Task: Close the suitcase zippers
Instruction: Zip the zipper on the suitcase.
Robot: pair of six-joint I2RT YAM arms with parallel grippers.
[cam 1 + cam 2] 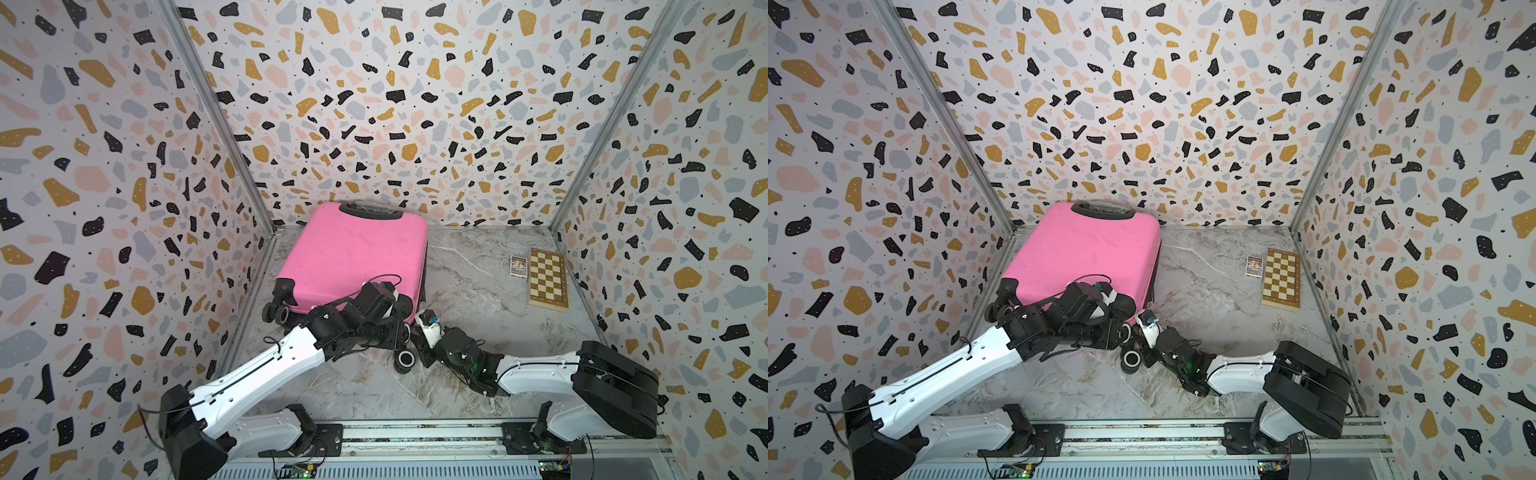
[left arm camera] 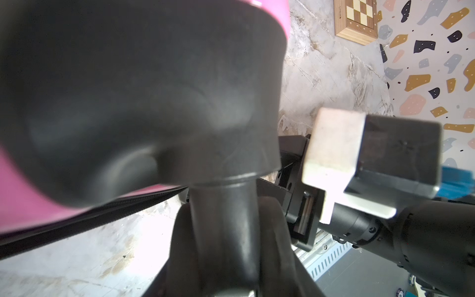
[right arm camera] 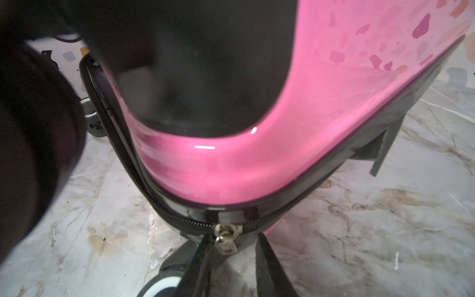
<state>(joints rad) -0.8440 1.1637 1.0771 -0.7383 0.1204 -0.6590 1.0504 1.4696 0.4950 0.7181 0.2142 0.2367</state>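
Both top views are bright, even and sharp, walls (image 1: 83, 166) bowing toward the edges. In the wrist views the near suitcase (image 3: 334, 115) blurs, and glare whitens the table (image 2: 115, 244).

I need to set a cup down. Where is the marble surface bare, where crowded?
Bare: marble surface between the pink hard-shell suitcase and the checkered wooden chessboard box; between left arm and right arm. Crowded: the suitcase's near corner, by its black wheels.
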